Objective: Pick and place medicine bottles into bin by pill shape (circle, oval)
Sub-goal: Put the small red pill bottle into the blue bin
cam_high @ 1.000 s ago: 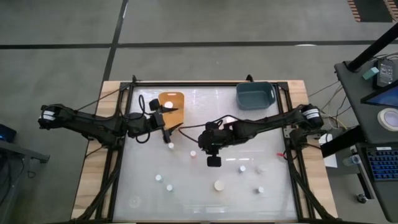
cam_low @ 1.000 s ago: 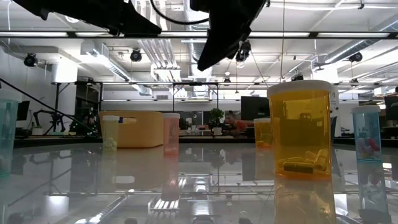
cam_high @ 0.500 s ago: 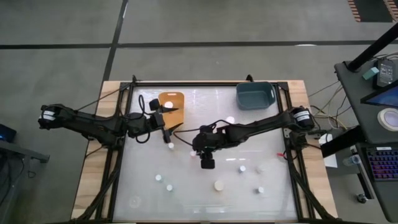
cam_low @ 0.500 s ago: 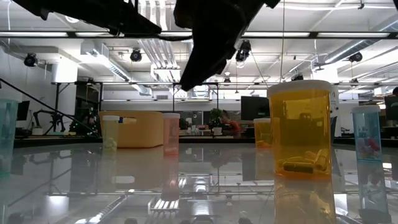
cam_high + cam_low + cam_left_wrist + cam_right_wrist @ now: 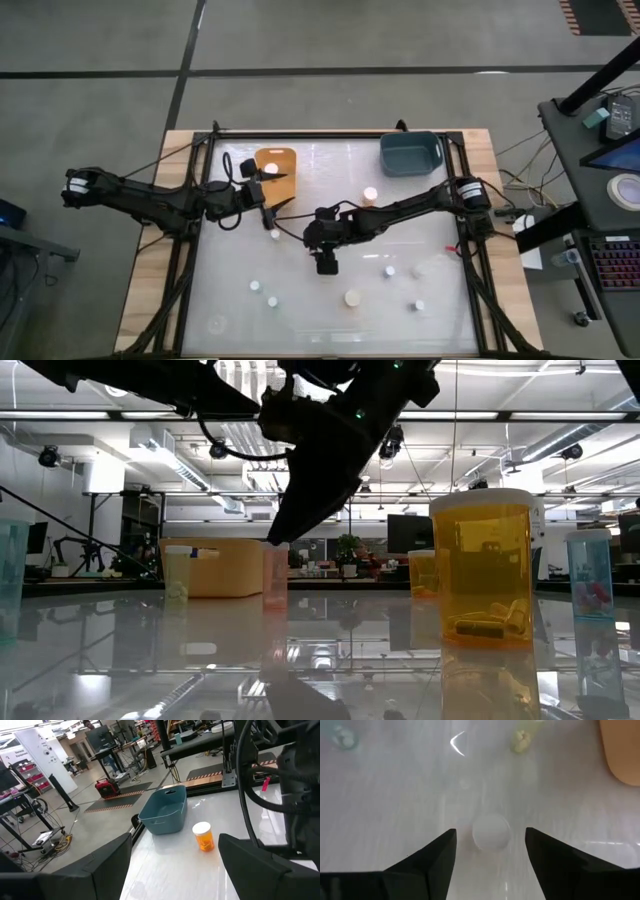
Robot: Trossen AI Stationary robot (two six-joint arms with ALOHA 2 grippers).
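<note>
Several medicine bottles with white caps stand upright and scattered on the white table. My right gripper (image 5: 318,240) is open and points down over a pink bottle (image 5: 274,575). That bottle's white cap (image 5: 491,831) shows between the two fingers (image 5: 427,865), with a gap on either side. My left gripper (image 5: 175,875) hangs open and holds nothing, near the orange bin (image 5: 275,163) and just beside a small bottle (image 5: 272,233). An orange bottle (image 5: 369,194) stands toward the blue bin (image 5: 410,152).
The orange bin stands at the far left and the blue bin at the far right. More bottles stand near the front: a wide-capped one (image 5: 352,297), small ones (image 5: 255,286) (image 5: 389,271) (image 5: 419,305). A large orange bottle (image 5: 482,570) is close to the low camera.
My right gripper has moved toward the table's left edge and come down until its fingers stand around the pink bottle's cap. The orange bottle near the blue bin has come out from under the right arm. The left arm has kept still.
</note>
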